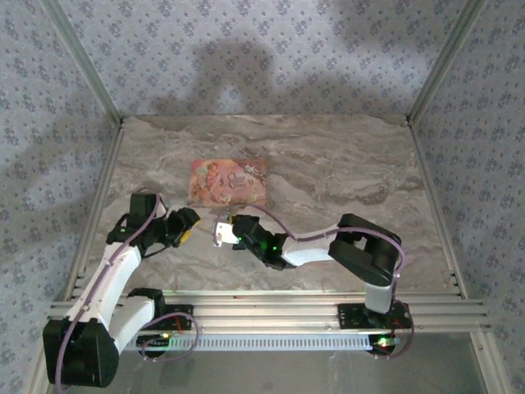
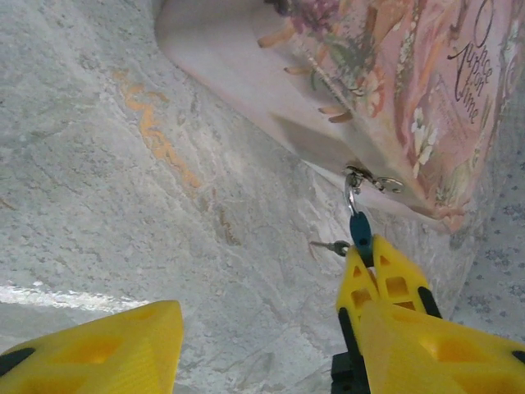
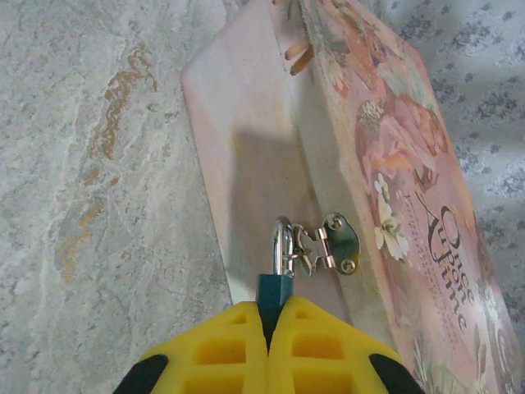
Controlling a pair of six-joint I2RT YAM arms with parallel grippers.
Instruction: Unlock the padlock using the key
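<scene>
The tiny blue padlock hangs by its silver shackle from the metal hasp on the side of the flat pink illustrated box. My right gripper is shut on the padlock's body. In the left wrist view the padlock pokes out of the right gripper's yellow fingers, and a thin metal piece juts out beside it; whether it is the key I cannot tell. My left gripper stands open just left of it, nothing between its fingers.
The pink box lies flat mid-table on the marble top. Both grippers meet just in front of it, the left gripper and the right gripper. Patterned walls enclose the table on three sides.
</scene>
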